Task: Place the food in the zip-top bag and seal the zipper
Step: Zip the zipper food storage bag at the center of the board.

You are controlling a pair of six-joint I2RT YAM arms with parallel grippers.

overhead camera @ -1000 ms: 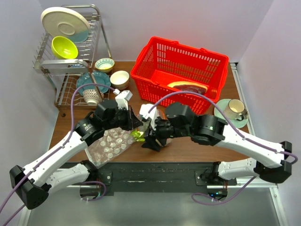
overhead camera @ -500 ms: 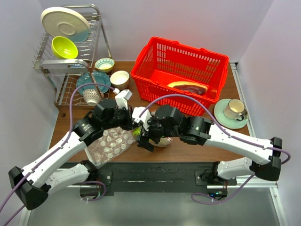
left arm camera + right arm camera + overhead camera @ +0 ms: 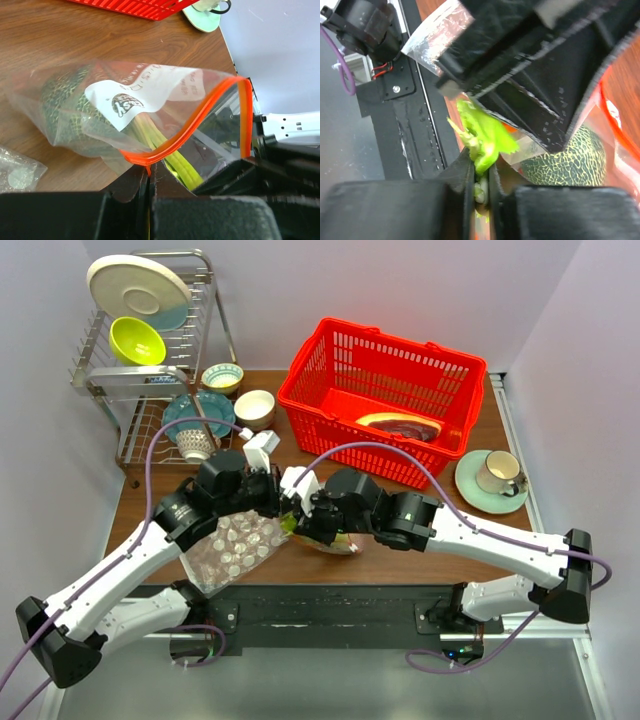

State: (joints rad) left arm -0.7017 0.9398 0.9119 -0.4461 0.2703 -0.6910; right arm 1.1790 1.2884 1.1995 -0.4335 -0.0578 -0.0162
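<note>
I had the left gripper [image 3: 149,176] pinched on the zipper [image 3: 200,116] just ahead of it; the right gripper [image 3: 481,176] clamped the green stalks [image 3: 485,137], the dark green ball [image 3: 568,162] just beyond

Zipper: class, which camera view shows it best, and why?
Left wrist: the zipper loops open across the frame, close up. Right wrist catches only a short stretch at its edge; the top view shows it covered.

A white label [image 3: 155,90] on the zip-top bag [image 3: 65,100] carried a small dark logo [image 3: 127,103], its lettering too small and blurred to read. Faint red print [image 3: 145,74] ran across the clear plastic just above it, equally illegible. No word or number could be made out.
</note>
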